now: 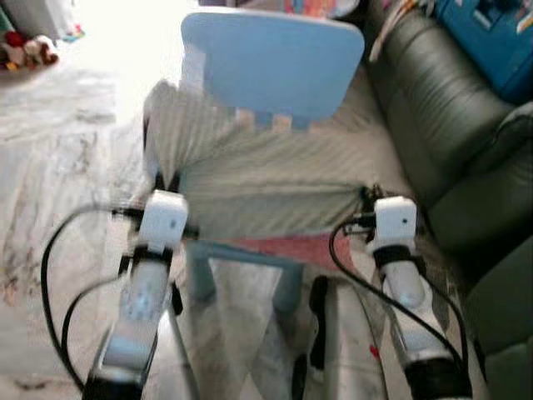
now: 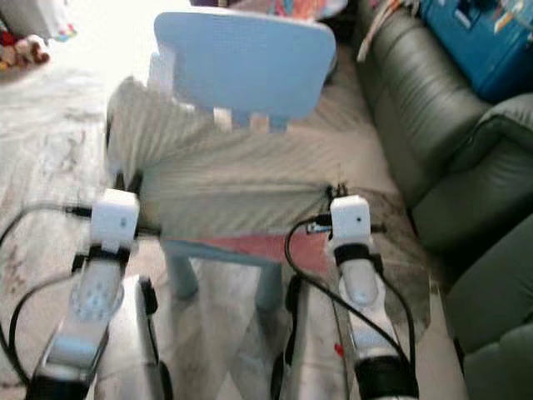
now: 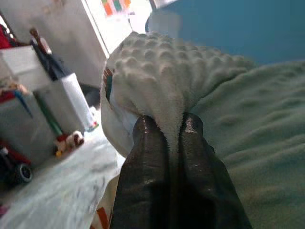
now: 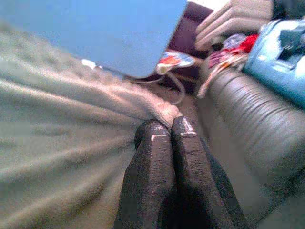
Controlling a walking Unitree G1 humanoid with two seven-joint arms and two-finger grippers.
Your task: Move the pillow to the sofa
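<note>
The robot stands at a small light-blue chair (image 1: pixel 275 62), and the pillow (image 1: pixel 275 179), a pale, ribbed, soft one, is held up between the two pincers, in front of the chair's backrest. Both silver arms reach forward to its near edge. The left pincer (image 3: pixel 167 125) has its two black fingers (image 3: pixel 145 143) pressed together with a fold of the pillow's nubbly fabric squeezed between them, at the pillow's left corner; in the head views that arm's white wrist sits just at the fabric's edge. The right pincer (image 4: pixel 164 126) is likewise clamped shut on the pillow, nipping a thin edge of the cloth at the right corner, with the fabric stretching away from it in long folds. Between the two grips the pillow's front edge looks pulled taut. The dark green leather sofa (image 1: pixel 450 125) stands just to the robot's right of the chair, and the pillow's right side comes close to its cushions, though I cannot tell whether they touch. A blue box (image 1: pixel 487 37) rests on top of the sofa at the far end. Under the chair the floor (image 1: pixel 58 167) is pale marble-patterned stone, and a few soft toys (image 1: pixel 29 50) sit well away at the far left. The head views are somewhat blurred.
</note>
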